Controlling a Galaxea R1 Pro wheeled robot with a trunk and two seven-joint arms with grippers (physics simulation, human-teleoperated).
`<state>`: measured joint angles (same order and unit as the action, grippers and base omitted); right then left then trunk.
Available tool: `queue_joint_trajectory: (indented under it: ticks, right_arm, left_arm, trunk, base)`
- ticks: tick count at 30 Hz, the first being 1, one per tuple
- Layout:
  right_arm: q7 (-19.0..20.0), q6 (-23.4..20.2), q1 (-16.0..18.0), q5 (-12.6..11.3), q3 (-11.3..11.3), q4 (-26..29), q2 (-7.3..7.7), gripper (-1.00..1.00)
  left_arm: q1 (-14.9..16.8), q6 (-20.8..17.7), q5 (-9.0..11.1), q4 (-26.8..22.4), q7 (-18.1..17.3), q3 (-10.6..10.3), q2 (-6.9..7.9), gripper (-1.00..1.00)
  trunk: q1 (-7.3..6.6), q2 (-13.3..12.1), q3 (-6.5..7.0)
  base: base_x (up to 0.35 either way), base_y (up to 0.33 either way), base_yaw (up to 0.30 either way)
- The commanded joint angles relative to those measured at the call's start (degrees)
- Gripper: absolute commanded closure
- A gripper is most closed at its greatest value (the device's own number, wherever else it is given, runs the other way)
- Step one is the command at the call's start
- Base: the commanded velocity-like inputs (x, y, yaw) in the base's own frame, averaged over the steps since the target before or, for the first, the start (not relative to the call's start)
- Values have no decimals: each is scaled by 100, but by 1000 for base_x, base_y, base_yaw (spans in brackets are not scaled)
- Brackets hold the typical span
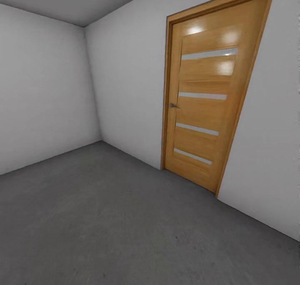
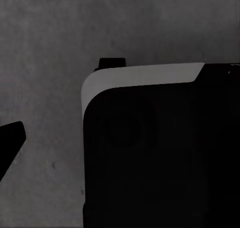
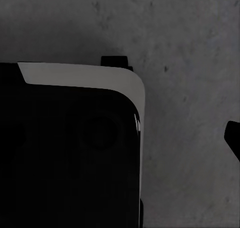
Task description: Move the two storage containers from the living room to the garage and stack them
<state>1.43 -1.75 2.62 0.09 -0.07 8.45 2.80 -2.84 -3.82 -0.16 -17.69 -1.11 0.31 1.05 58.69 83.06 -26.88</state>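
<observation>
Grey concrete floor (image 1: 104, 218) meets shut wooden door (image 1: 206, 97).

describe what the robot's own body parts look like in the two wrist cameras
Each wrist view shows a large glossy black body with a rounded corner, edged by a pale grey-white band: left wrist, right wrist. A small black tab sticks up behind each. A dark pointed piece juts in at one edge of each view, over the rough grey floor. No cables or markings are visible. Whether the jaws are open cannot be told.
</observation>
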Motion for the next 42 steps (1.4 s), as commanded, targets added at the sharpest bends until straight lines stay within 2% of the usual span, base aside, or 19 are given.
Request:
queue_joint_trajectory:
  ticks: [1,42]
  right_arm:
    - [15,-18,2,1,-2,7,1,-100]
    - [24,-18,2,0,-2,7,1,-100]
  left_arm:
    - [-6,-40,-2,-24,-12,4,1,-100]
    - [-6,-40,-2,-24,-12,4,1,-100]
  trunk:
    - [4,2,-5]
    - [4,2,-5]
  base:
    - [332,186,-264]
    - [330,189,-265]
